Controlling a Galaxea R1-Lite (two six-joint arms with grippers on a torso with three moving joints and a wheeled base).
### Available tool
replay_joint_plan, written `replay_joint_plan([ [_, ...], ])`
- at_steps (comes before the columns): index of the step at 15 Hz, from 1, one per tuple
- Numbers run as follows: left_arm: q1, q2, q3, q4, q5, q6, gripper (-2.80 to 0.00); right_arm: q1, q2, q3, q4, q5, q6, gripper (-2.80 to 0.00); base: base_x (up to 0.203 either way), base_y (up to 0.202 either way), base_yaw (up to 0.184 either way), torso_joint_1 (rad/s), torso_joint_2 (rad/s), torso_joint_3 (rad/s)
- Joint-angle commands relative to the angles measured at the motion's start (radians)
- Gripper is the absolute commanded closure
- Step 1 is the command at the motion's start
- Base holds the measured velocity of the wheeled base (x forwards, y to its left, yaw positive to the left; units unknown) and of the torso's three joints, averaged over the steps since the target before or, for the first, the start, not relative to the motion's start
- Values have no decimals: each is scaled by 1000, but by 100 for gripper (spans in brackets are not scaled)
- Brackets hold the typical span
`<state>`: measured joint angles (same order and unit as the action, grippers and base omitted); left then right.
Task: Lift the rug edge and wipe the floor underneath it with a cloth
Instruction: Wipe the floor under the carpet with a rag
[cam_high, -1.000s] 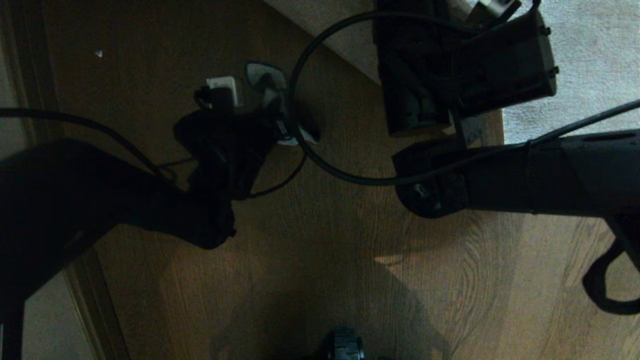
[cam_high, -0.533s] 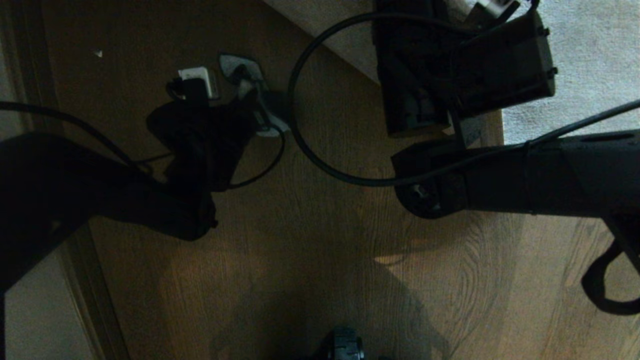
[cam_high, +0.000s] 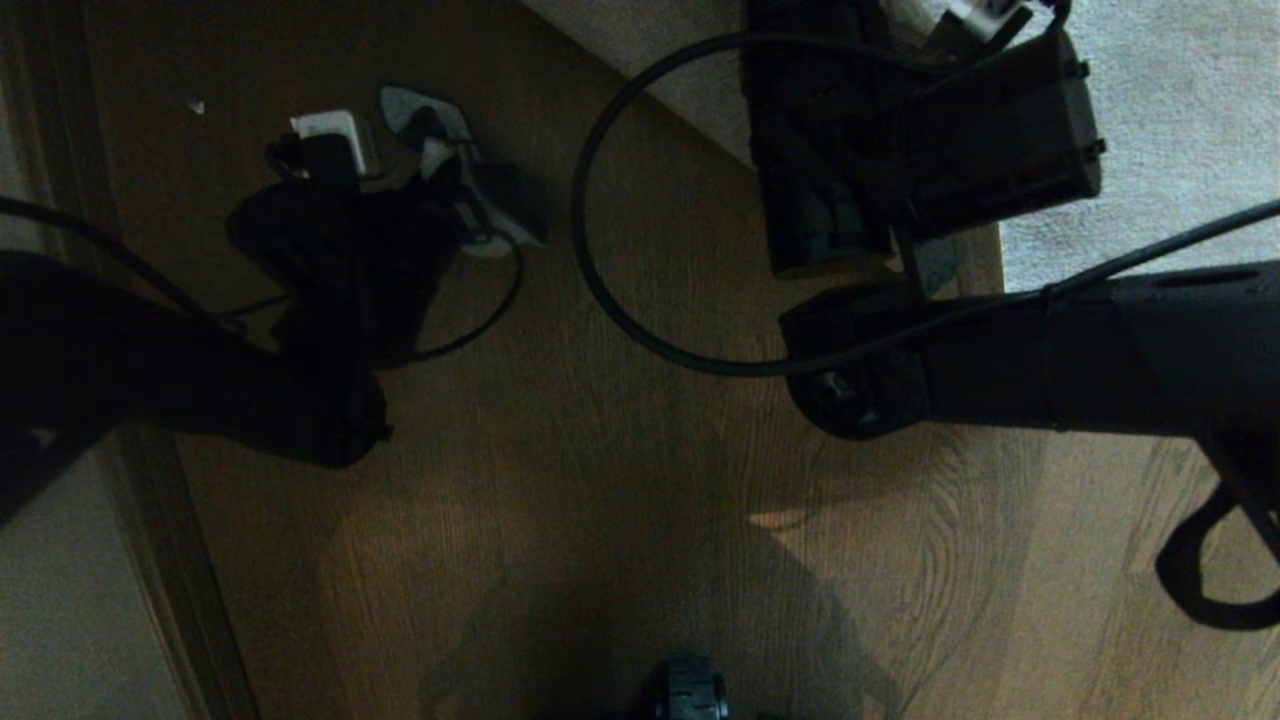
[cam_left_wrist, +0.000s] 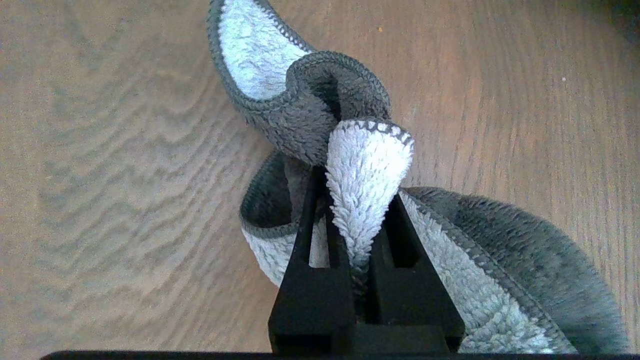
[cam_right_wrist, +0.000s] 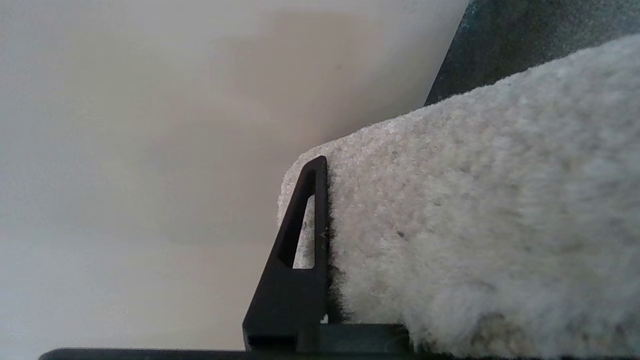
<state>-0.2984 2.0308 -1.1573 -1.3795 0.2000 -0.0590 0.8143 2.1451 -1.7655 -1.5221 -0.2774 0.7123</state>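
A grey and white fluffy cloth (cam_left_wrist: 300, 115) is pinched in my left gripper (cam_left_wrist: 355, 187), which is shut on it. The cloth's loose folds lie on the brown wood-grain floor (cam_left_wrist: 125, 175). From the head camera the cloth (cam_high: 430, 115) and left gripper (cam_high: 455, 190) are at the upper left, over bare floor (cam_high: 640, 450). My right gripper (cam_right_wrist: 350, 210) is shut on the rug edge (cam_right_wrist: 450, 200); one black finger (cam_right_wrist: 305, 240) presses its pile and the other is hidden behind it. The raised rug edge (cam_high: 650, 60) runs diagonally at the top, beside the right wrist.
A black cable (cam_high: 590, 250) loops over the floor between the two arms. A dark skirting strip and pale wall (cam_high: 60, 600) run down the left side. Flat rug (cam_high: 1150, 120) fills the upper right. Part of my base (cam_high: 690, 690) shows at the bottom.
My left arm has swept the cloth across the floor toward the left and farther away. The right arm holds the rug edge in the same place.
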Motion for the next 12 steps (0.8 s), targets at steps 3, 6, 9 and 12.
replay_joint_plan([
  [3,-36,-92,139,-17,1,0,0,0,2,0,-48,0,6,0,0,0,0,0,0,0],
  [6,-170,-185,305,-27,1,-1,0,0,4,0,-48,0,6,0,0,0,0,0,0,0],
  [9,-268,-228,395,-29,2,-1,0,0,15,-2,-48,0,6,0,0,0,0,0,0,0],
  [12,-309,-231,447,-30,4,-1,0,0,18,-2,-48,0,6,0,0,0,0,0,0,0],
])
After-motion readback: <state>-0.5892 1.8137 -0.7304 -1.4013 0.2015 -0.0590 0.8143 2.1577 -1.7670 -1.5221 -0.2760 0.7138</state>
